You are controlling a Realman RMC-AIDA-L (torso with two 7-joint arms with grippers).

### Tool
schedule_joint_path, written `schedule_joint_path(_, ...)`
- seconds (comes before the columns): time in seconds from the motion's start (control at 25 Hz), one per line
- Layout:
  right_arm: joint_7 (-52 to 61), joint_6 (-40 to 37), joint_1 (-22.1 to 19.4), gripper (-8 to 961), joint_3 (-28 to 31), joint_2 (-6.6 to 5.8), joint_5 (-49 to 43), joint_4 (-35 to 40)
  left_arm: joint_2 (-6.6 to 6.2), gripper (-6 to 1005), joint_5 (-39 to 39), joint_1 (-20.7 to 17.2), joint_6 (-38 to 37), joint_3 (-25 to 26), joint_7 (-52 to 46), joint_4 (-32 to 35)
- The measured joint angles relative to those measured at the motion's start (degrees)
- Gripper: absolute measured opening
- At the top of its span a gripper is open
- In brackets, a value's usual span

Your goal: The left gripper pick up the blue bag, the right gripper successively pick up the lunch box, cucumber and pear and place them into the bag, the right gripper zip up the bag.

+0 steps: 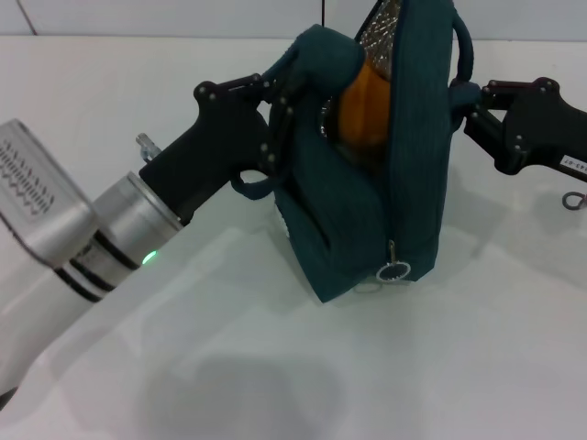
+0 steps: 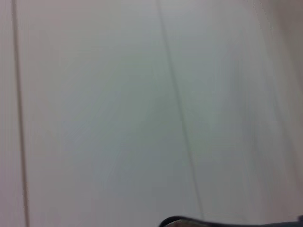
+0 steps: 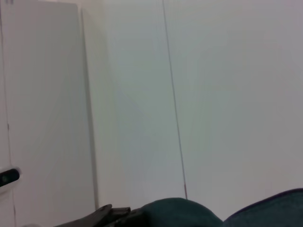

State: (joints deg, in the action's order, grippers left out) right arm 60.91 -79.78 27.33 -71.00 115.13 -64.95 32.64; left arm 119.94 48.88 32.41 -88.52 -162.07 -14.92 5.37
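The left gripper (image 1: 280, 115) is closed on the left side of the blue bag (image 1: 417, 165), its black fingers (image 1: 275, 137) clamped over the fabric near the top edge and one loop handle hanging just below them; its black wrist runs back to a silver-white arm with a green light (lit, low on the cylinder). The right gripper (image 1: 472, 105) is at the bag's opposite side, its black fingertips touching the fabric beside the other handle near the top, though whether they pinch anything or merely rest against it cannot be told from the head view. The bag stands upright on the white table (image 1: 275, 367), held between the two claws, its mouth open toward the top so that silver lining shows. Inside, the pear (image 1: 362, 110) fills the opening, yellow-orange and pressed against the bag's wall. The zipper runs down the near edge, with its metal ring pull (image 1: 395, 271) hanging low by the bag's bottom corner. The right wrist view catches only a curve of teal fabric (image 3: 180, 213) and a black finger edge against the pale wall; the left wrist view shows little beyond that wall.
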Motion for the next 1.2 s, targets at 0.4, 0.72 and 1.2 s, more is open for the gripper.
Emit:
schedule_joint_path(0.4,-2.72,3.33,0.4,228,0.11,0.01,0.0,0.59,0.19,82,2.55,3.17,7.6,0.0,-5.42,0.55)
schedule_joint_path(0.72,-3.34,2.52,-1.64,393,1.25,-0.85,0.27,1.03,0.32,150,3.8,3.09,7.64,0.0,-3.36,0.93)
schedule_joint_path(1.2,5.21,-4.75,-2.8,576,4.3,-6.47,-5.78,2.35,0.41,151,3.88,3.23,7.31,0.0,-3.02,1.04)
